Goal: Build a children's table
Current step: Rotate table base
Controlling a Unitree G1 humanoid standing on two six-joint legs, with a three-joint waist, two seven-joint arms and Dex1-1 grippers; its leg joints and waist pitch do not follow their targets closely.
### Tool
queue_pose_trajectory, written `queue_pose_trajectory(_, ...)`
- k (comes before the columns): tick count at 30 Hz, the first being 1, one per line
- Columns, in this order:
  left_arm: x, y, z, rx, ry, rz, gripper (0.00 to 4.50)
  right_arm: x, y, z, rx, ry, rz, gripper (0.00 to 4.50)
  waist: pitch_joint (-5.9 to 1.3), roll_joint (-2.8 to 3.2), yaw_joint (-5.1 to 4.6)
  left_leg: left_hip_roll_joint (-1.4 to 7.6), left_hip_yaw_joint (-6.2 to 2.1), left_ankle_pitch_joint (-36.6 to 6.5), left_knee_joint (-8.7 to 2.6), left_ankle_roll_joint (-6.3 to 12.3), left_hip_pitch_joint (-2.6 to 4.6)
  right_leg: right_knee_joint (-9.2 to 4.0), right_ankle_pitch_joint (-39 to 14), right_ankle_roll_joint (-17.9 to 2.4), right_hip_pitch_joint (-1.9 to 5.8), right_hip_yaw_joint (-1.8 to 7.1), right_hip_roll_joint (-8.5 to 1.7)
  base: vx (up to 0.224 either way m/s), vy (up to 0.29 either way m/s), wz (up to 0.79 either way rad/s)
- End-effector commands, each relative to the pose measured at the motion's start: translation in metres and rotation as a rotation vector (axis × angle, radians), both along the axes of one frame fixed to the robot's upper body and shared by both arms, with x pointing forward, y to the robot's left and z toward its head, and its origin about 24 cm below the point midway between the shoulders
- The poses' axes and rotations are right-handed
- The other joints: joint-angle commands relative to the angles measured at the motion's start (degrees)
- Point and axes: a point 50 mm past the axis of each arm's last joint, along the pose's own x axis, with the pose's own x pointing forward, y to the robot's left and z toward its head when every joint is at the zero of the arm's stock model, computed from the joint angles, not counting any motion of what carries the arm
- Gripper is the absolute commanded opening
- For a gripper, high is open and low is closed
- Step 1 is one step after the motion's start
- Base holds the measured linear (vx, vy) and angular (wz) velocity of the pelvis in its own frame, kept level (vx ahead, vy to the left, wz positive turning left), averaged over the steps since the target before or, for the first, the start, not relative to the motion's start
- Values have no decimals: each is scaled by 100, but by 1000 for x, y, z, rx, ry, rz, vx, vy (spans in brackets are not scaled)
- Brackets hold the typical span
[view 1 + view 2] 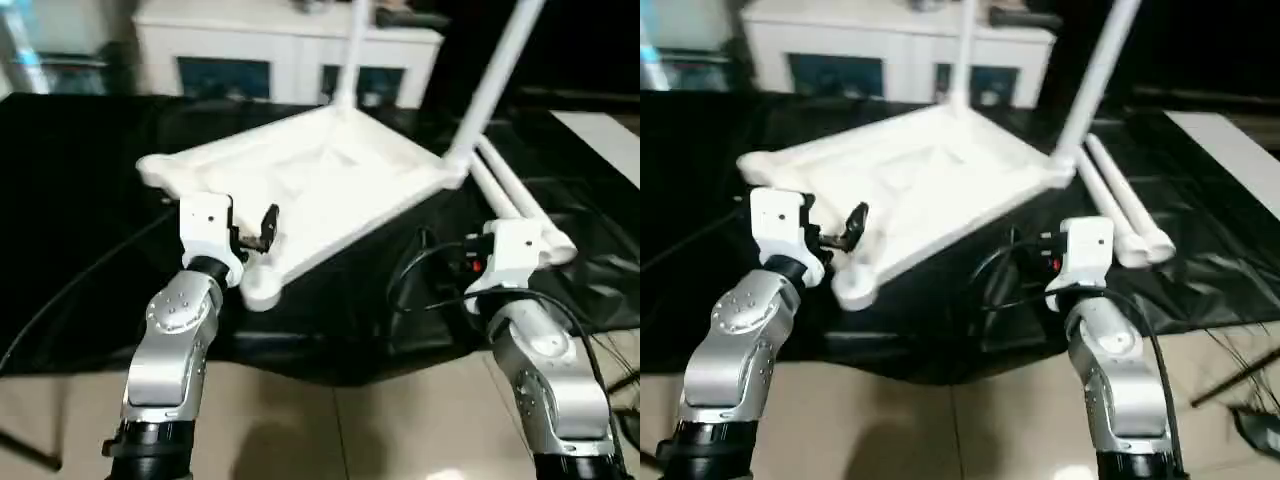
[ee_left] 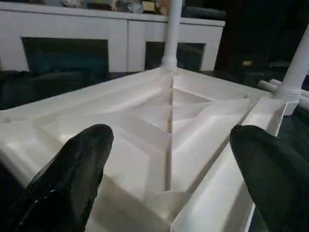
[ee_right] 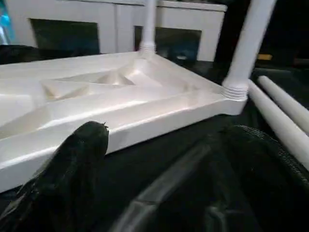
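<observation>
The white tabletop (image 1: 320,190) lies ribbed side up on a black sheet, tilted. Two white legs stand in its sockets, one at the far corner (image 1: 352,50) and one at the right corner (image 1: 495,80). Two loose legs (image 1: 520,205) lie side by side on the sheet to the right. My left gripper (image 2: 171,135) is open over the near corner, above an empty round socket (image 2: 166,203). My right gripper (image 3: 169,145) is open, low over the sheet in front of the tabletop's near right edge, holding nothing.
A white cabinet with glass doors (image 1: 250,50) stands behind the work. The black sheet (image 1: 80,200) covers the table under the tabletop. Black cables (image 1: 420,270) loop beside my right wrist. Beige tiled floor (image 1: 350,420) lies nearest me.
</observation>
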Motion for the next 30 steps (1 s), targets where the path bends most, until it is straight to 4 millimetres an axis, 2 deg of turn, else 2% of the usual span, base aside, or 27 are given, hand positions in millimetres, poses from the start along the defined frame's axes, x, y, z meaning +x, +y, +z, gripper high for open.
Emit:
queue_pose_trajectory(1,1,0,-1,-10,11,20,446,1,2,5,2,-23,15,420,-415,46,44,114,-40,-1921,-480,386,42,-350,-1987,-1224,277,162,-229,94,-6,0)
queue_pose_trajectory(2,1,0,0,-11,10,20,446,1,2,5,2,-23,19,420,-437,58,51,97,-20,-1605,-460,518,46,-288,-1519,-1430,308,164,-209,111,-9,3)
queue_pose_trajectory(3,1,0,1,-12,9,19,446,1,3,5,1,-23,21,420,-445,62,58,88,-10,-1448,-448,586,53,-260,-1294,-1526,322,169,-201,111,-9,3)
queue_pose_trajectory(4,1,-1,1,-9,10,18,446,2,3,6,0,-24,24,420,-478,66,74,59,-3,-1057,-415,753,26,-198,-865,-1652,389,168,-182,114,-5,2)
queue_pose_trajectory(5,1,-1,1,-9,11,17,446,2,3,6,-2,-24,29,420,-498,43,102,31,5,-715,-383,919,25,-147,-527,-1719,425,168,-158,113,2,1)
queue_pose_trajectory(6,1,-1,1,-9,11,17,446,2,3,6,-2,-24,29,420,-517,61,121,27,-1,-535,-370,1006,46,-112,-354,-1746,430,159,-147,113,2,1)
queue_pose_trajectory(8,1,-1,0,-3,14,18,446,3,4,5,-9,-23,36,420,-554,62,143,-24,-35,157,-296,1421,144,24,369,-1749,403,134,-76,122,7,5)
queue_pose_trajectory(9,1,-1,0,-3,14,18,446,3,4,5,-9,-23,36,420,-547,32,141,-36,-40,257,-276,1529,157,46,490,-1742,394,141,-67,121,9,7)
queue_pose_trajectory(10,0,0,-1,1,15,19,446,4,4,4,-13,-20,36,420,-561,41,152,-46,-68,470,-242,1737,178,99,680,-1738,400,142,-60,107,9,10)
queue_pose_trajectory(11,0,0,-1,3,17,20,446,4,4,3,-17,-18,37,420,-573,44,155,-59,-84,604,-225,1832,194,115,746,-1710,401,135,-47,96,4,12)
queue_pose_trajectory(12,0,0,-1,3,17,20,446,4,4,3,-17,-18,37,420,-581,65,150,-73,-122,849,-194,1980,273,159,883,-1644,353,129,-16,96,4,12)
queue_pose_trajectory(13,1,1,-1,5,18,21,446,4,5,3,-22,-15,42,420,-566,51,151,-96,-151,992,-151,2104,278,195,1000,-1575,353,151,4,86,-9,13)
queue_pose_trajectory(14,2,1,-1,6,19,21,446,4,6,4,-25,-14,46,420,-552,17,168,-134,-145,1012,-119,2144,226,197,1028,-1562,401,196,0,75,-9,13)
queue_pose_trajectory(15,3,1,-1,10,20,18,446,4,6,4,-24,-15,48,420,-543,14,176,-155,-140,1006,-108,2135,198,193,1001,-1584,427,216,-1,75,-9,13)
queue_pose_trajectory(16,3,1,-1,14,20,14,446,4,6,5,-24,-16,49,420,-508,-33,192,-206,-120,895,-84,2056,130,155,916,-1613,497,279,3,63,5,13)
queue_pose_trajectory(17,3,1,0,17,19,12,446,5,6,5,-23,-17,48,420,-491,-10,225,-178,-126,734,-107,1947,181,136,775,-1690,489,303,-5,56,-5,16)
queue_pose_trajectory(18,3,1,0,20,19,11,446,5,5,5,-22,-17,47,420,-484,-15,226,-170,-135,710,-114,1913,188,140,738,-1718,505,305,0,56,-5,16)
queue_pose_trajectory(20,3,2,-1,23,23,15,446,5,5,4,-23,-14,47,420,-501,-18,282,-241,-149,750,-72,1762,61,88,674,-1629,682,351,3,0,0,0)
queue_pose_trajectory(21,2,3,-2,24,25,17,446,5,6,4,-23,-14,49,420,-511,-25,307,-273,-150,771,-55,1721,8,79,732,-1568,739,371,16,0,0,0)
queue_pose_trajectory(22,2,4,-3,26,28,20,446,5,8,4,-24,-13,54,420,-517,-13,344,-289,-160,786,-57,1631,-2,80,875,-1457,757,384,45,0,0,0)
queue_pose_trajectory(24,3,5,-2,28,29,21,446,5,9,5,-22,-17,59,420,-488,78,312,-134,-255,844,-162,1584,254,158,835,-1400,540,268,88,39,-22,18)
queue_pose_trajectory(25,4,5,-2,31,27,18,446,5,9,5,-21,-19,58,420,-480,66,177,48,-447,1078,-188,1892,484,289,679,-1314,312,184,83,37,-53,10)
queue_pose_trajectory(26,4,5,-1,31,27,18,446,5,9,5,-21,-19,58,420,-477,94,162,125,-535,1138,-163,2196,644,301,358,-1228,145,154,-5,20,-58,5)
queue_pose_trajectory(27,5,4,-1,32,26,15,446,5,9,5,-20,-19,56,420,-463,72,140,147,-551,1053,-171,2278,653,302,201,-1240,105,157,-45,20,-58,5)
queue_pose_trajectory(28,5,4,-1,32,27,14,446,5,8,5,-20,-19,55,420,-467,-8,220,-84,-366,951,-73,2224,386,164,359,-1282,392,293,-100,0,0,0)
queue_pose_trajectory(29,5,4,-1,33,27,12,446,4,8,5,-20,-18,54,420,-463,-60,391,-399,-194,662,80,1944,-112,-23,481,-1361,861,541,-126,0,0,0)
queue_pose_trajectory(30,4,4,-2,35,30,7,446,3,7,4,-20,-16,49,420,-471,-35,461,-367,-215,495,135,1595,-302,-71,551,-1465,1015,646,-177,0,0,0)
